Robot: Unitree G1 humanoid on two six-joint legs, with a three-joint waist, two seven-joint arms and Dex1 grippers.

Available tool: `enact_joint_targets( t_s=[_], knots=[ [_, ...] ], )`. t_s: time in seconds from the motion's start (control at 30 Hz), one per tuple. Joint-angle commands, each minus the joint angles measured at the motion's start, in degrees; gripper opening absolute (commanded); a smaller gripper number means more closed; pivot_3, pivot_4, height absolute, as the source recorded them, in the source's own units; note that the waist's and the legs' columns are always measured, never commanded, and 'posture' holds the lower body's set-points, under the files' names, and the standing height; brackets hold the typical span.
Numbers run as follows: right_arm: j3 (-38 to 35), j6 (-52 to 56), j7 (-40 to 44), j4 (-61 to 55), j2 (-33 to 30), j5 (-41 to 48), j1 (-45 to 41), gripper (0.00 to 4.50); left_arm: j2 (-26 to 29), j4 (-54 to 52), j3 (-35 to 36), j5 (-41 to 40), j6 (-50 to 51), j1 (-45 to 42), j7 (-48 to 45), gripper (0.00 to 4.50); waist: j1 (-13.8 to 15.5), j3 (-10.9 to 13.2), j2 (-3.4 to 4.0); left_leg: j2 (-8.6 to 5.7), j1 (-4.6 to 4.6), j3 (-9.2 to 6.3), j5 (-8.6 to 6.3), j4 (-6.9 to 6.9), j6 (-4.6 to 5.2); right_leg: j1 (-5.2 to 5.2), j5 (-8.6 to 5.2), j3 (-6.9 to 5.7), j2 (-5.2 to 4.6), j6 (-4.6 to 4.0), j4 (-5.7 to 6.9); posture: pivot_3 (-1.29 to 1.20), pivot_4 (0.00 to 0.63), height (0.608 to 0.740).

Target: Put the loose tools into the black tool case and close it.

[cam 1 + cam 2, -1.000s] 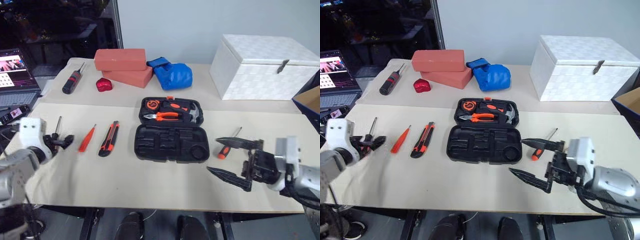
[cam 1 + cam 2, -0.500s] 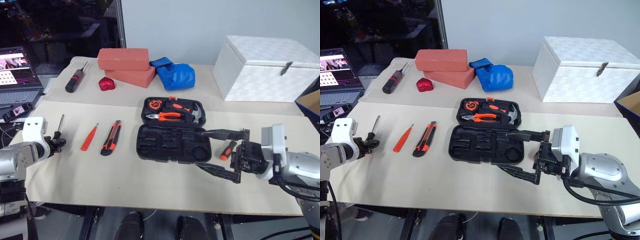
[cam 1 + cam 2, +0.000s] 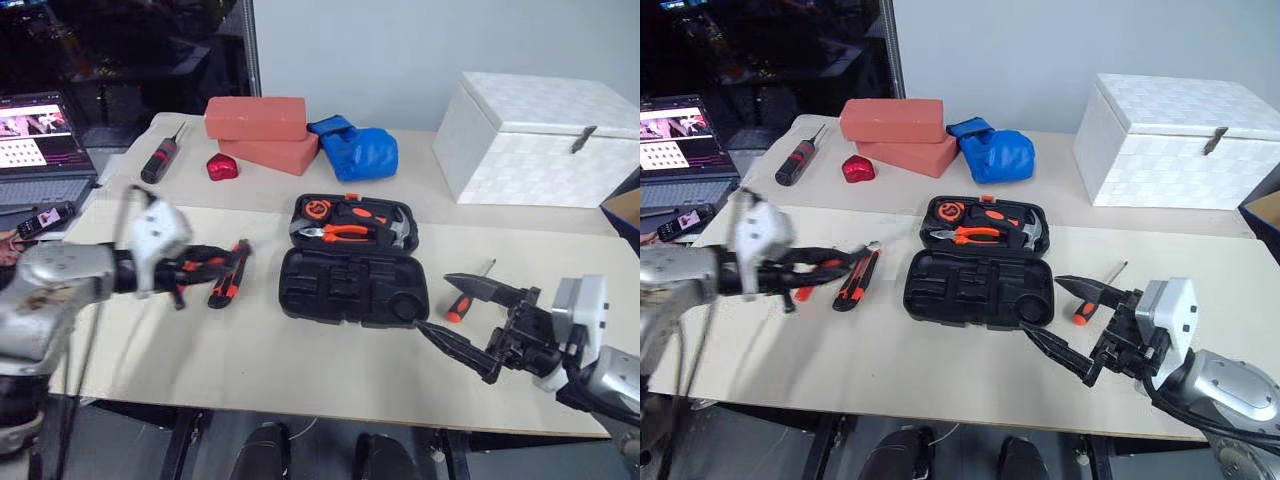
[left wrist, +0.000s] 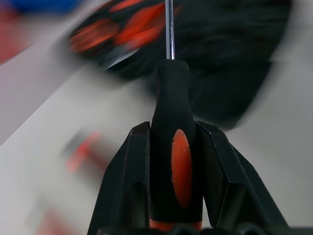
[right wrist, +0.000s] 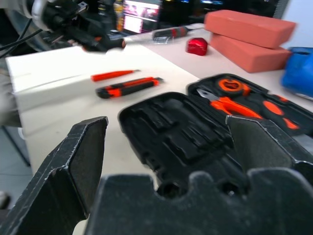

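One screwdriver [image 4: 175, 147] with an orange-and-black handle is clenched in the left gripper [image 3: 805, 268], raised above the desk [image 3: 300, 370] left of the open tool case [image 3: 352, 262]. This looks like the carrying step; next it needs lining up over a free slot in the near half. The right gripper [image 3: 478, 325] hovers near the case's right corner, jaws spread wide, holding nothing.
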Motion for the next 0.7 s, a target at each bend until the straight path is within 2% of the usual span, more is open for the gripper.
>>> enact_joint_targets(
  t_s=[0.03,0.13,0.2,0.3,0.5,0.7],
  knots=[
    [-4.2,-0.25,-0.71,-1.45,-0.3,-1.59,2.74,4.5,-8.41,15.54,-11.73,10.69,-10.34,-13.3,-4.2,0.9,0.58,0.0,-0.01,0.03,-0.04,-0.05,0.02,0.1,0.02,0.04,-0.01,-0.03,0.1,0.02,0.01,0.0,0.15,0.74],
    [-4.76,-1.55,0.26,0.5,0.04,-3.71,4.63,4.5,-15.39,29.83,-17.67,17.71,-19.1,-21.43,-5.35,0.9,0.1,0.02,-0.05,0.06,-0.21,-0.16,0.09,0.45,0.2,0.02,0.04,0.05,0.2,0.15,-0.02,0.0,0.15,0.74],
    [-5.6,-2.18,0.78,0.81,0.68,-3.71,5.69,4.5,-18.81,37.62,-19.46,20.29,-22.58,-25.26,-6.32,0.9,-0.83,0.03,-0.06,0.04,-0.34,-0.22,0.11,0.77,0.75,0.02,0.06,0.13,0.21,0.21,0.0,0.0,0.15,0.74],
    [-7.0,-2.88,1.06,0.3,1.68,-4.01,7.58,4.5,-23.07,49.38,-21.01,24.39,-26.95,-30.41,-5.09,0.9,-1.18,0.06,-0.11,0.01,-0.35,-0.32,-0.01,0.84,0.99,0.02,0.06,0.28,0.21,0.22,0.01,0.0,0.15,0.74],
    [-8.0,-2.88,-0.46,-2.09,2.84,-4.17,8.95,4.5,-26.8,65.92,-21.7,30.79,-34.37,-36.13,-1.04,0.9,-1.09,0.07,-0.13,-0.03,-0.39,-0.38,-0.05,0.86,1.05,0.04,0.06,0.28,0.21,0.36,0.02,0.0,0.15,0.74],
    [-6.93,-2.88,-1.74,-3.81,4.18,-5.29,9.72,4.5,-28.14,71.89,-21.11,33.27,-37.62,-38.36,-1.47,0.9,-1.06,0.07,-0.13,-0.02,-0.38,-0.42,-0.05,0.92,1.04,0.07,0.0,0.29,0.18,0.48,0.02,0.0,0.15,0.74]
  ],
)
